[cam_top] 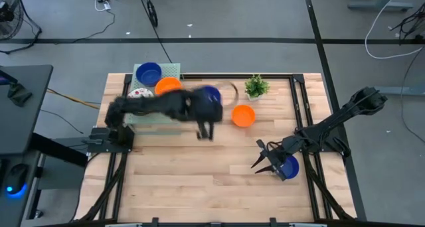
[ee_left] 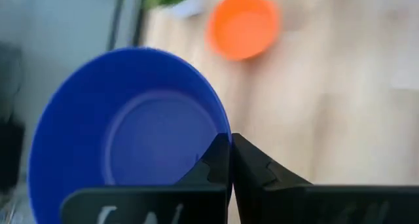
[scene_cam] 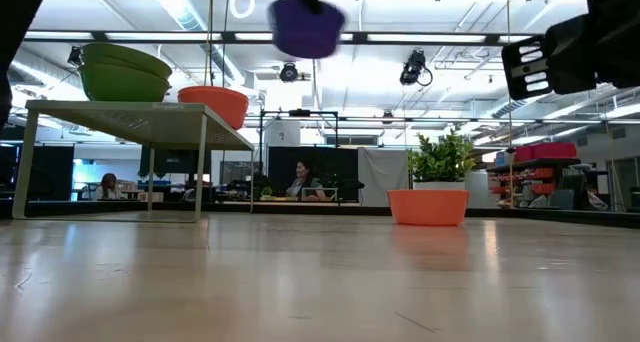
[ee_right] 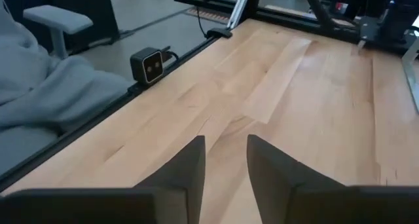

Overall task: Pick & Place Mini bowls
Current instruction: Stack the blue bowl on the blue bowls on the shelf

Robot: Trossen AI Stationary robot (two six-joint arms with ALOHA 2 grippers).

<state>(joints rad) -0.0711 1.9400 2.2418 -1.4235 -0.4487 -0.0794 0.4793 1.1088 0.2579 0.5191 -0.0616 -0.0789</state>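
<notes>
Two arms, left gripper point(ee_left: 230, 160) jaws pinching blue bowl point(ee_left: 131, 129) rim aloft, right gripper point(ee_right: 226, 160) jaws parted narrowly.

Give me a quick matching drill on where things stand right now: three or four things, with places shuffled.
Things:
1. blue bowl
2. orange bowl
3. potted plant
4. right claw

Places:
A. on the bare wood, mid-table
B. pinched at its rim by the left claw, off the table
C. open, raised at the table's right side
D. at the table's far edge

Pairs: 1-B, 2-A, 3-D, 4-C
</notes>
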